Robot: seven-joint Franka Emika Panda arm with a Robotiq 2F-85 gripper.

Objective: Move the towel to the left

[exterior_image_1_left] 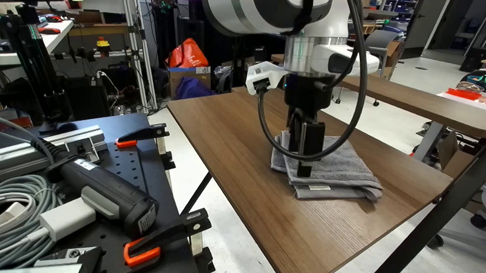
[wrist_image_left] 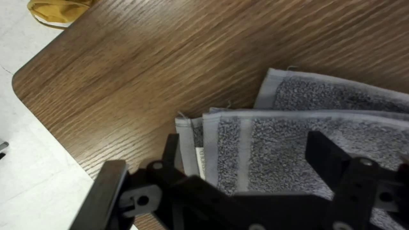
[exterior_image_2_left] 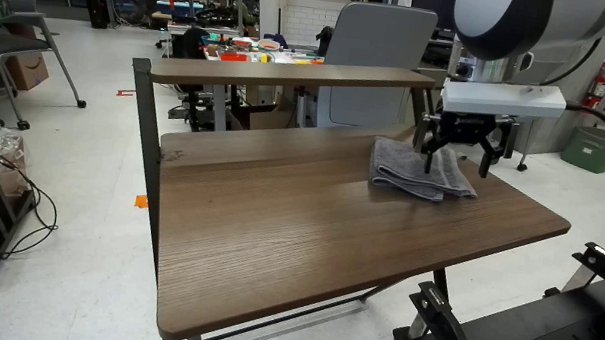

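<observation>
The towel [exterior_image_1_left: 342, 161] is a folded grey cloth lying flat on the brown table [exterior_image_1_left: 230, 131]. It also shows in an exterior view [exterior_image_2_left: 400, 160] near the table's far edge. In the wrist view the towel [wrist_image_left: 278, 150] shows layered hems, a lighter stripe and a white label. My gripper [exterior_image_2_left: 456, 168] is open with nothing between its fingers, pointing down at the towel. In the wrist view the gripper [wrist_image_left: 243, 142] has one finger just outside the labelled hem and the other over the towel's middle. Whether the fingertips touch the cloth I cannot tell.
A raised wooden shelf [exterior_image_2_left: 292, 75] runs along one long side of the table, held by a dark metal post [exterior_image_2_left: 146, 152]. A black bench [exterior_image_1_left: 127, 167] with clamps, cables and a handheld tool stands beside the table. A yellow item [wrist_image_left: 60, 11] lies beyond the table's corner.
</observation>
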